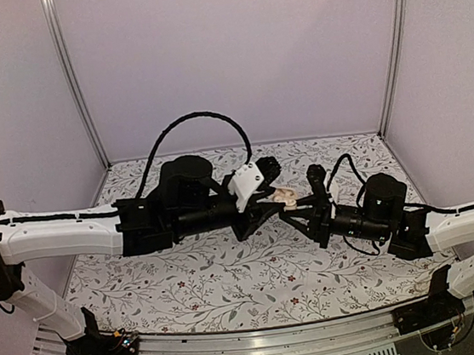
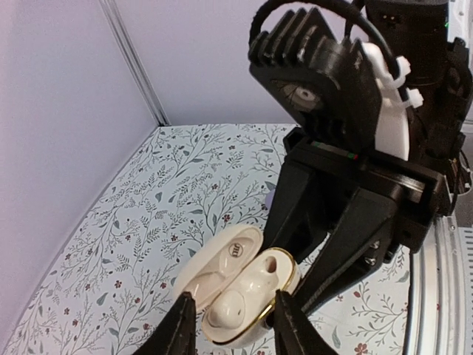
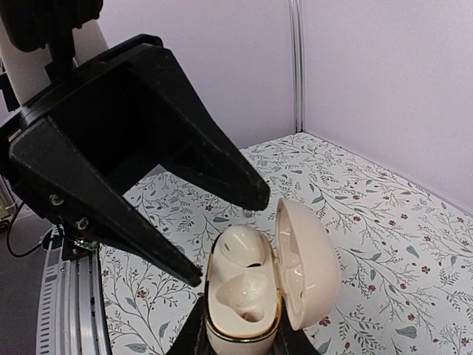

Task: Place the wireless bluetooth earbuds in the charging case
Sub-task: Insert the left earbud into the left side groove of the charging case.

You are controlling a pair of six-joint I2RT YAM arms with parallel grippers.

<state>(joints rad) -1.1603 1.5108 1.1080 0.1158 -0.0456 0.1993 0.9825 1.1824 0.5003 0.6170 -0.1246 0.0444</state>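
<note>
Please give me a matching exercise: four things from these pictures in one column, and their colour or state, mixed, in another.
1. charging case base
2. charging case lid
3. table cover
4. earbud

A. floral print
B. gold-rimmed
C. swung open
D. seated in a well

Pairs: 1-B, 2-C, 3-A, 4-D

Table (image 1: pixel 233 291): white cloth, grey leaf sprigs, small red flowers. Metal rail (image 1: pixel 265 346) along near edge carries left base (image 1: pixel 110 344) and right base (image 1: pixel 424 315). Lilac walls (image 1: pixel 232 58) on three sides.
</note>
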